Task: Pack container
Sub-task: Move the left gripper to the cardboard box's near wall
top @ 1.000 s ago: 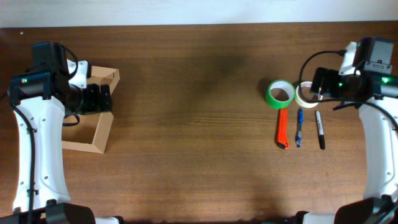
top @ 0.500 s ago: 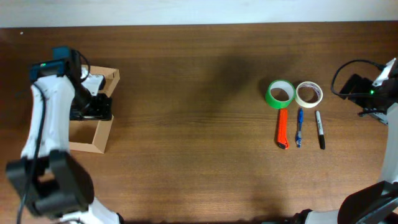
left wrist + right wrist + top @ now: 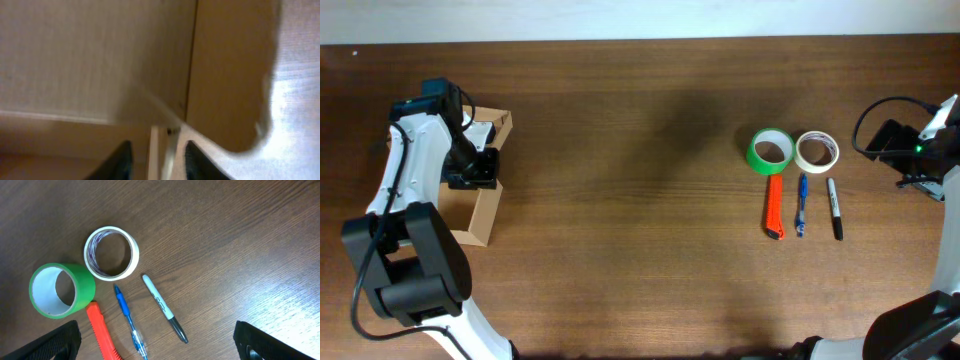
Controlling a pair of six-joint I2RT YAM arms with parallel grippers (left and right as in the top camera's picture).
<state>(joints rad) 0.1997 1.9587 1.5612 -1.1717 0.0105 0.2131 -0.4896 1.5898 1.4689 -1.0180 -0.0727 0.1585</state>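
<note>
From overhead, the container [image 3: 487,212] sits open at the far left of the surface [image 3: 640,210]. The left hand [image 3: 475,170] is over its right wall, and the arm hides much of the inside. Well apart on the right lie the things to pack. A green tape roll [image 3: 771,151] and a white tape roll [image 3: 816,151] are just beside each other. Below them, in a row, are an orange cutter [image 3: 775,206], a blue pen [image 3: 801,205] and a black marker [image 3: 834,208]. None of them is in the box.

The left wrist view looks down into bare cardboard. A thin wall edge [image 3: 159,150] stands between the two dark fingers [image 3: 124,161]. The jaws are drawn fairly close about it, with a sliver of gap on one side, so I cannot tell whether the wall is actually pinched.

In the right wrist view, the right hand [image 3: 156,342] hangs above the items with its fingers spread wide and nothing held. Both rolls, the pen and the marker lie in plain sight beneath it.

By my reading, the step in hand is securing the box by its wall so it stays put or can be brought nearer. Next, the right hand needs to come down on one item, probably a roll, straddling its rim squarely before closing
</note>
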